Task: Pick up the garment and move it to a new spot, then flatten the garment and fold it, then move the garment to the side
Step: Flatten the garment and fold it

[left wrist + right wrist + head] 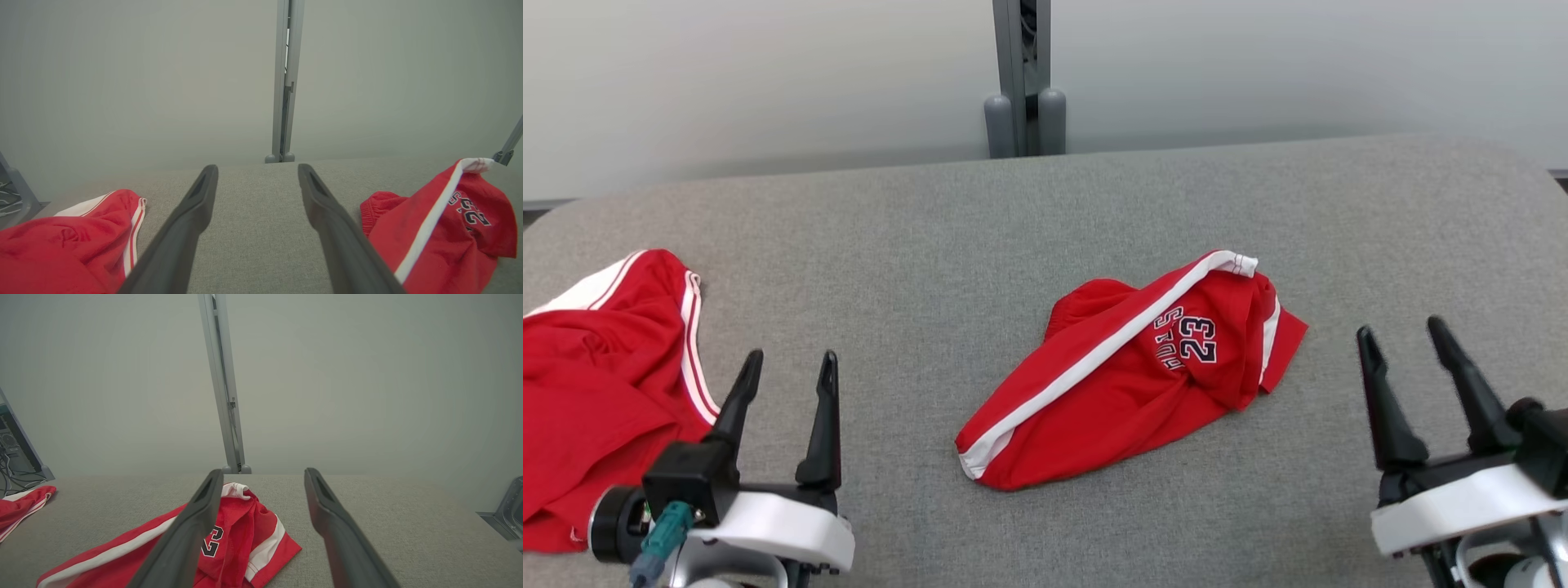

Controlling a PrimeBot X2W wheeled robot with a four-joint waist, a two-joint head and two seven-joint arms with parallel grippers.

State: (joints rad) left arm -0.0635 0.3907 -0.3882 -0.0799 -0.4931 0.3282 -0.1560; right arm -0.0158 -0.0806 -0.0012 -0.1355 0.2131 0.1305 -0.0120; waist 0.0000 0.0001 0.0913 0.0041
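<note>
Left claw (792,356) at 7 o'clock and right claw (1400,327) at 4 o'clock gape wide, empty; crumpled red shorts (1127,376), white-striped, lie mid-way across the grey woven table (1013,212), another red garment (596,384) at 9 o'clock.

A grey fabric-covered table (931,237) is seen spread wide. A grey metal post (1021,82) is planted upright at its far edge, backed by a pale wall (727,82). A red white-striped cloth (596,384) is bunched at the left edge.
</note>
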